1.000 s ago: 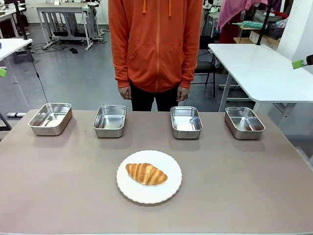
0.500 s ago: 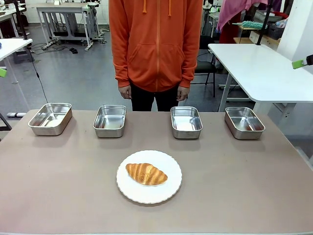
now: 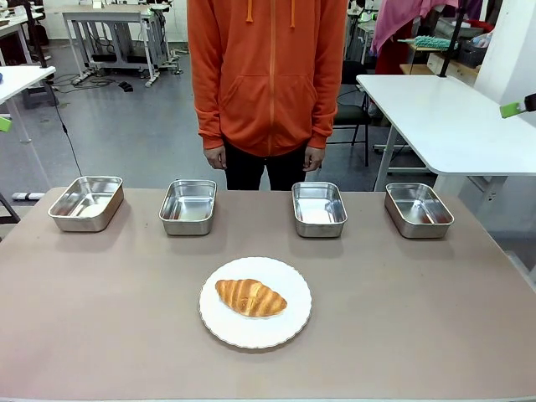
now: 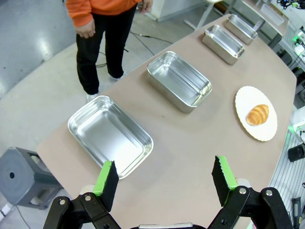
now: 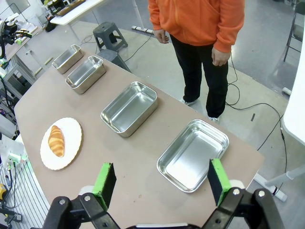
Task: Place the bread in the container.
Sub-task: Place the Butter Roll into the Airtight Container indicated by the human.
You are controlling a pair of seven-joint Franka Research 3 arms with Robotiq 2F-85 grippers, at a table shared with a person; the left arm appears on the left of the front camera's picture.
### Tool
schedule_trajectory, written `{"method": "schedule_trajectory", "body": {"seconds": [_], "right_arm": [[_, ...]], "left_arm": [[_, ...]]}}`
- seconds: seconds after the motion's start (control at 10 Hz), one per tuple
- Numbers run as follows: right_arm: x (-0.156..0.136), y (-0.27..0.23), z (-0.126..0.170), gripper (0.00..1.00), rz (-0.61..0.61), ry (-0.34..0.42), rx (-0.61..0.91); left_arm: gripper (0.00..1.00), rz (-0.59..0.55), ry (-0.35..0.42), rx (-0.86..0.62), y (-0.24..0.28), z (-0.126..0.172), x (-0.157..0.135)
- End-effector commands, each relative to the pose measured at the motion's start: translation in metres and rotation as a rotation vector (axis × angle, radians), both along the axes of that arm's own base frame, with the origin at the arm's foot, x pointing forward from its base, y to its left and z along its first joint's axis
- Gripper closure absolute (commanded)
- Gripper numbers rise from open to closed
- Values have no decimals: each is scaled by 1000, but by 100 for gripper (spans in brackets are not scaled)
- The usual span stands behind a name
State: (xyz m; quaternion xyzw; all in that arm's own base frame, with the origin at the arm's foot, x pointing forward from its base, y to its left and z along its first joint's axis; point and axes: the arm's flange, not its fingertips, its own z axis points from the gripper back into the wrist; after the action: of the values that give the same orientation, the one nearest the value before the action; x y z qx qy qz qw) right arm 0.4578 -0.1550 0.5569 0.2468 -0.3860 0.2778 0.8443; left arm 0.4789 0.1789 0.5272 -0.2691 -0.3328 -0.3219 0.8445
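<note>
My left jaws stand wide apart and empty above the surface (image 4: 190,157), near the leftmost container (image 4: 110,136). The bread (image 3: 250,297), a golden-brown ridged crescent, lies on the white plate (image 3: 289,328), nearer me than the four containers. My right jaws gape empty too; that wrist view adds a grey stool (image 5: 106,34) on the floor.

This looks like a robotics lab: a bare grey floor (image 3: 126,126), a white workbench (image 3: 435,117) on metal legs, more benches (image 3: 109,18) farther back, and black cables (image 3: 65,126) trailing loose (one runs past a grey stool (image 5: 106,33)).
</note>
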Motion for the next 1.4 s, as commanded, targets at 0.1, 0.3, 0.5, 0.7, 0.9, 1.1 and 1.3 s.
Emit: {"method": "schedule_trajectory", "body": {"seconds": [0.1,0.3,0.5,0.7,0.9,1.1,1.3], "right_arm": [[1,1,1,0,-1,-5,0],[1,1,1,0,-1,-5,0],[1,1,1,0,-1,-5,0],[1,1,1,0,-1,-5,0],[1,1,1,0,-1,-5,0],[1,1,1,0,-1,-5,0],[1,1,1,0,-1,-5,0]], "left_arm": [[0,-1,-5,1,1,2,0],[0,-1,-5,1,1,2,0],[0,-1,-5,1,1,2,0],[0,-1,-5,1,1,2,0],[0,-1,-5,1,1,2,0],[0,-1,-5,1,1,2,0],[0,-1,-5,1,1,2,0]]}}
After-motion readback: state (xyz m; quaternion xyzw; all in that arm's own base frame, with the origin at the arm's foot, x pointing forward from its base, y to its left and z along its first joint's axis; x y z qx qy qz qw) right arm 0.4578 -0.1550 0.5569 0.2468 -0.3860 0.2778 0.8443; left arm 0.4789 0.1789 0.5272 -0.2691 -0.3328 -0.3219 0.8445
